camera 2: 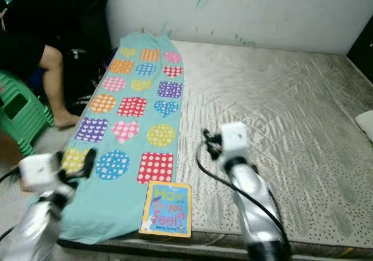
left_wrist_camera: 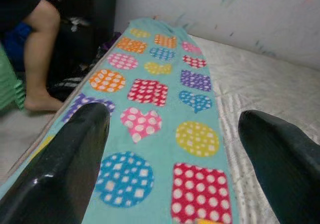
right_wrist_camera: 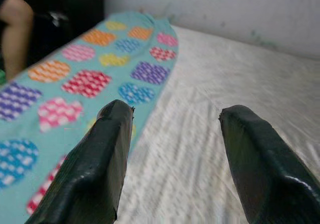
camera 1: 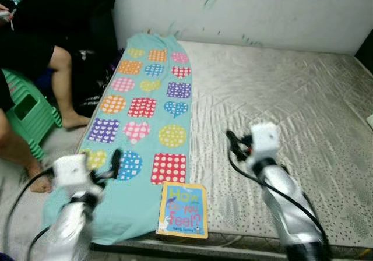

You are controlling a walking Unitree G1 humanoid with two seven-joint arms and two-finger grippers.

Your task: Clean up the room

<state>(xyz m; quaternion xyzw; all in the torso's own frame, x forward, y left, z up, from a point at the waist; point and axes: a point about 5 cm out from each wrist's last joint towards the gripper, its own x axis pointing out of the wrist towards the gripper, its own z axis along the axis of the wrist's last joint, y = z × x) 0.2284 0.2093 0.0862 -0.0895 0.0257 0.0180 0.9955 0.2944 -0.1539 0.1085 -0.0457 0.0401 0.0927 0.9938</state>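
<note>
A bare grey quilted mattress (camera 1: 280,98) fills most of the head views, running up to a white, paint-flecked wall (camera 1: 262,10) across the top of the frame. The things to tidy lie along its left side. A teal towel (camera 1: 145,115) printed with spotted hearts, squares and circles stretches from the upper middle of the frame down to the lower left, its near end draped over the mattress edge. A picture book (camera 1: 183,210) rests at the lower centre, its top overlapping the towel's near end and its bottom at the mattress edge.

The left gripper (camera 1: 115,163) hovers at lower left over the towel's near end, fingers spread wide and holding nothing; its wrist view looks along the towel between the two black fingers (left_wrist_camera: 60,169). The right gripper (camera 1: 236,146) hangs over bare mattress right of centre, also wide open and empty, well apart from the book.

The book looks the likelier first pick. It is flat and stiff, so a good grasp probably means bringing a gripper down and toward the near edge, sliding one finger under the overhanging side and pinching the cover rather than pressing from above. The towel is limp and would bunch, so it wants gathering.

At the upper left a person's bare leg (camera 1: 61,86) and a green stool (camera 1: 29,112) stand beside the bed; swings that way need care.
</note>
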